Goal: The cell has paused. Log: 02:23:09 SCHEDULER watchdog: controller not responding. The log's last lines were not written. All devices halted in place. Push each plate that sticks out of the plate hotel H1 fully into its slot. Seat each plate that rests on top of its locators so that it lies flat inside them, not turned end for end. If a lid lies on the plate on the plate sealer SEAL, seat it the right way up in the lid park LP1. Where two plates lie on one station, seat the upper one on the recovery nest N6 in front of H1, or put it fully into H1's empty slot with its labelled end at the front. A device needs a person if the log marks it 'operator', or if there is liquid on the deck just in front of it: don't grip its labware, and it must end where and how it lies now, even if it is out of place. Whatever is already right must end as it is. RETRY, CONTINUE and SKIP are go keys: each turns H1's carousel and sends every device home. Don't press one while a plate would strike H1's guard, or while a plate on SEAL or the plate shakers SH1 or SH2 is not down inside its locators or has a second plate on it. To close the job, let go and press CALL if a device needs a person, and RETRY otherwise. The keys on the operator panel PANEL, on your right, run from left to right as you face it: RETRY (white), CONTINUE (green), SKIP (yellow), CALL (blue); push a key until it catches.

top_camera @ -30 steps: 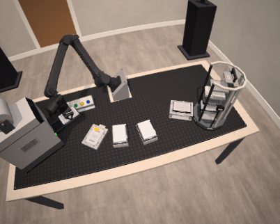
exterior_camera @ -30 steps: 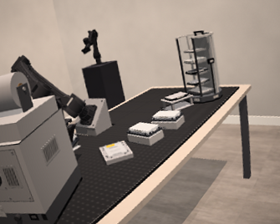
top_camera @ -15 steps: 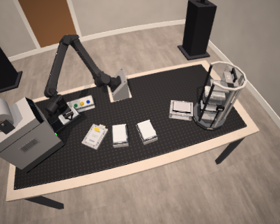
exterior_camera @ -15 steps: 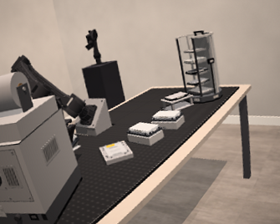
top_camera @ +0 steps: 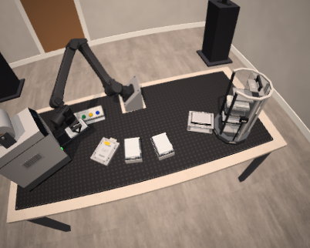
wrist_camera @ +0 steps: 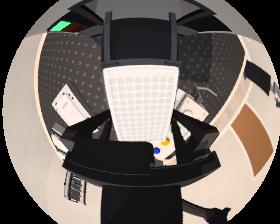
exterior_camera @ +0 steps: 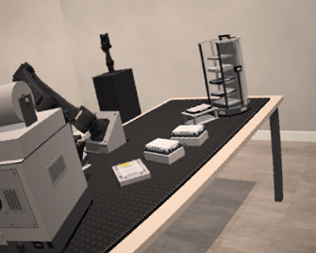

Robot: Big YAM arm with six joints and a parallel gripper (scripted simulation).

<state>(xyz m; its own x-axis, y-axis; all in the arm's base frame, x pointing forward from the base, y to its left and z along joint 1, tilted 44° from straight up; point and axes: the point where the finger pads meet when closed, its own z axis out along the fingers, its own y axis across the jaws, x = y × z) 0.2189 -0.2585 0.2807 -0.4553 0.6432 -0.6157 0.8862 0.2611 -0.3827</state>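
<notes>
My gripper (top_camera: 76,127) (wrist_camera: 141,112) is at the front of the sealer (top_camera: 35,154) (exterior_camera: 55,176), its fingers shut on the long sides of a white gridded plate (wrist_camera: 140,95). Whether the plate touches the sealer's stage cannot be told. Two shakers carry white plates (top_camera: 133,147) (top_camera: 163,143) (exterior_camera: 162,145) (exterior_camera: 187,130); their exact seating is too small to tell. A raised nest holds a dark-edged plate (top_camera: 201,118) (exterior_camera: 199,108) before the hotel (top_camera: 219,125) (exterior_camera: 235,110), which holds several plates. The panel (top_camera: 101,116) shows green, yellow and blue keys; white is hidden.
A low white station (top_camera: 104,153) (exterior_camera: 132,173) with a yellow patch lies between the sealer and the nearer shaker. The arm's base (top_camera: 133,98) (exterior_camera: 112,133) stands at the table's back edge. Clear guard walls and dark posts surround the hotel. No liquid can be made out.
</notes>
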